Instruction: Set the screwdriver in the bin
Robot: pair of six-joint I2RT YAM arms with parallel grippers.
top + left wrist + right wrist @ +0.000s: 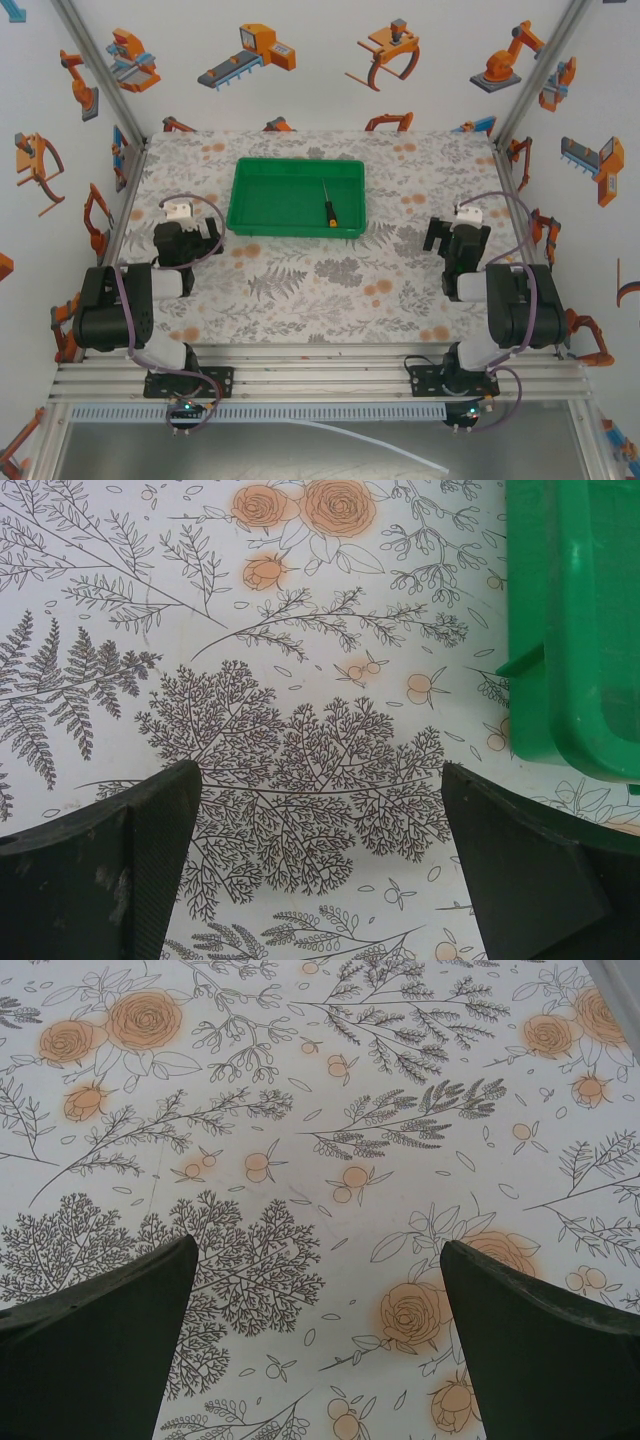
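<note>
Screwdriver [329, 207] lies inside the bin [262, 198], right of centre on its floor. Its long axis runs near-to-far, with the thin shaft pointing at the back wall. It is too small from above to say whether it touches the bin's near wall.

It sits forward of both arms and between them. My right gripper [466, 213] is slightly nearer. My left gripper [177, 208] is just beside the bin's left end.

Both grippers: fingers wide apart, holding nothing, over bare bench [330, 280].

Judgement: placement looks complete, so no grasp is called for.
</note>
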